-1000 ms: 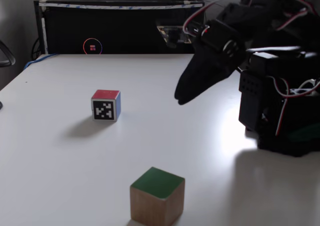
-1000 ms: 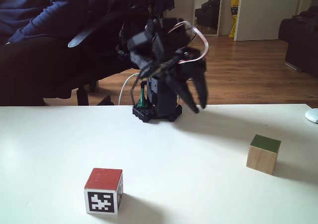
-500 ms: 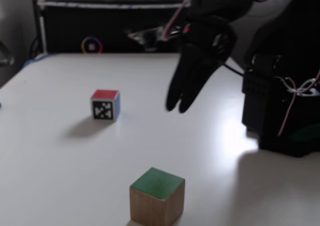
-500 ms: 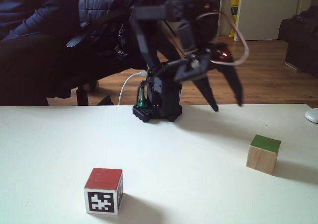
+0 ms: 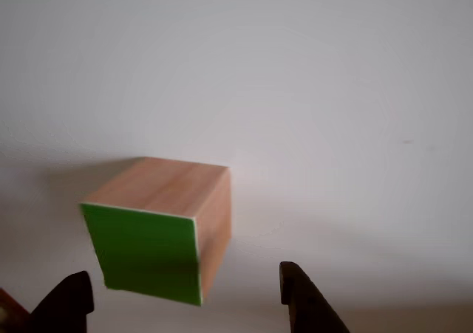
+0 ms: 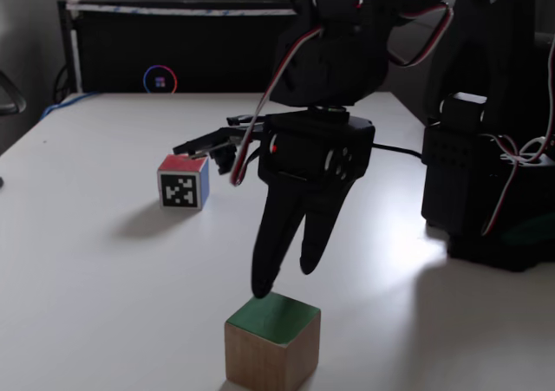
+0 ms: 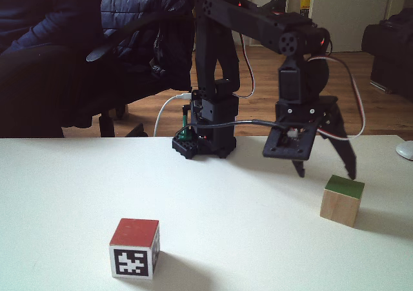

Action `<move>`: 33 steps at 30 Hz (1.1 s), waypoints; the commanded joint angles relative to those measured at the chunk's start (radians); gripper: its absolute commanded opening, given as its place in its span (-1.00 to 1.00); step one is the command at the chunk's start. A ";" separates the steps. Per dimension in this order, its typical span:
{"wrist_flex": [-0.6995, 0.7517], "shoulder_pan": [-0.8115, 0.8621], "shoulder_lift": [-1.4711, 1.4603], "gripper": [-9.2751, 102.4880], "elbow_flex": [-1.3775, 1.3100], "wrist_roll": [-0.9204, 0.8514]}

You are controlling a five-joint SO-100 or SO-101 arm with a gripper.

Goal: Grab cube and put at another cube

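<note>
The cube is light wood with a green top and rests on the white table. In the other view the cube lies just ahead of the two dark fingertips. My gripper points down, open, just above the cube, with nothing held. Another cube, with a red top, a blue side and a black-and-white marker face, stands apart from it on the table.
The arm's black base stands at the table's edge. A long black box runs along the far side in a fixed view. A seated person in a dark jacket is behind the table. A white object lies at the right edge.
The arm has swung out from near its base and come down over the green-topped cube, fingers spread. Neither cube has moved.
</note>
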 commanded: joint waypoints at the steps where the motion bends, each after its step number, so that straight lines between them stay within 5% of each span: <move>1: -0.008 -0.035 -0.015 -0.12 -0.066 0.015; 33: -0.071 -0.029 -0.362 -0.27 -0.249 0.044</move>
